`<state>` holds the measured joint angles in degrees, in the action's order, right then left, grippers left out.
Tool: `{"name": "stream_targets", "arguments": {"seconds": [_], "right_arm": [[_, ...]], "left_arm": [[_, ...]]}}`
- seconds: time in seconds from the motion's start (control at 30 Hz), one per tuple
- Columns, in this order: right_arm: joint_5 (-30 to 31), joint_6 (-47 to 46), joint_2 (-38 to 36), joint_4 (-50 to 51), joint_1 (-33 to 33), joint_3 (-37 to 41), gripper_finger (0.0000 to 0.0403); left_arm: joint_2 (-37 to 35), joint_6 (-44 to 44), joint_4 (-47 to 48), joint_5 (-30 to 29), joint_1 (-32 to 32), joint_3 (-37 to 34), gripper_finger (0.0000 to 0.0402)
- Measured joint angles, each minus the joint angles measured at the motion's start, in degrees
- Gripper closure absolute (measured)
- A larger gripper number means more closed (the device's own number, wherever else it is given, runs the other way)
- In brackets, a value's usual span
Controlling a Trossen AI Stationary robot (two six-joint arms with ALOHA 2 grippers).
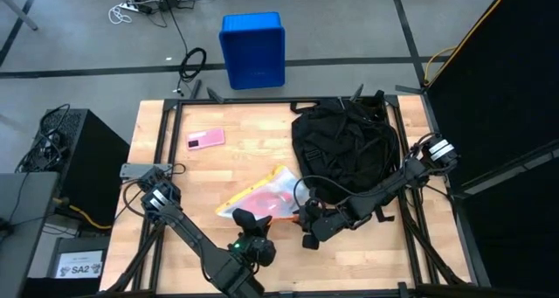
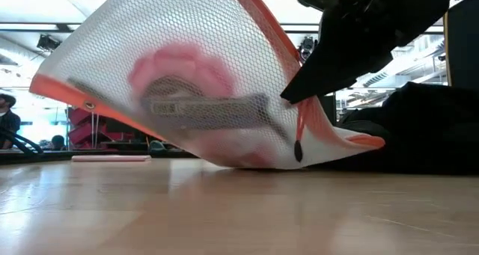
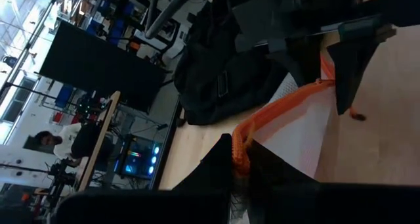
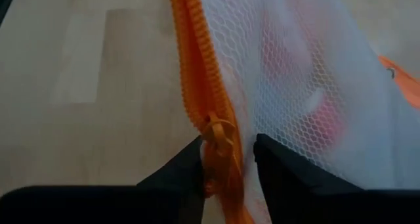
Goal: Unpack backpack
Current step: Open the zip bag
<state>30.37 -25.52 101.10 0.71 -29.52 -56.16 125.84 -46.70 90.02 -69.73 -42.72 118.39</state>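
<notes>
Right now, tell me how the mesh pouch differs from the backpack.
The mesh pouch is white, see-through netting with orange trim; the backpack is opaque black fabric. The pouch is small and held up off the table by both grippers, the left gripper and right gripper; the backpack is far bigger and lies slumped, untouched. Both are soft and zippered.

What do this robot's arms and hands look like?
Two slim, dark, jointed arms. The left arm has a small green light near its wrist; the right arm has a pale band at its base joint. The right hand ends in two flat black fingers; the left hand looks alike.
</notes>
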Motion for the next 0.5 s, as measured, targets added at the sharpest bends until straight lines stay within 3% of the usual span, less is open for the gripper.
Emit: {"name": "stream_targets", "arguments": {"seconds": [0.5], "right_arm": [[-4.09,-1.52,-0.66,6.85,-0.44,0.00,0.0378]], "left_arm": [[0.00,-2.04,-0.42,9.53,-0.74,-0.62,0.0402]]}}
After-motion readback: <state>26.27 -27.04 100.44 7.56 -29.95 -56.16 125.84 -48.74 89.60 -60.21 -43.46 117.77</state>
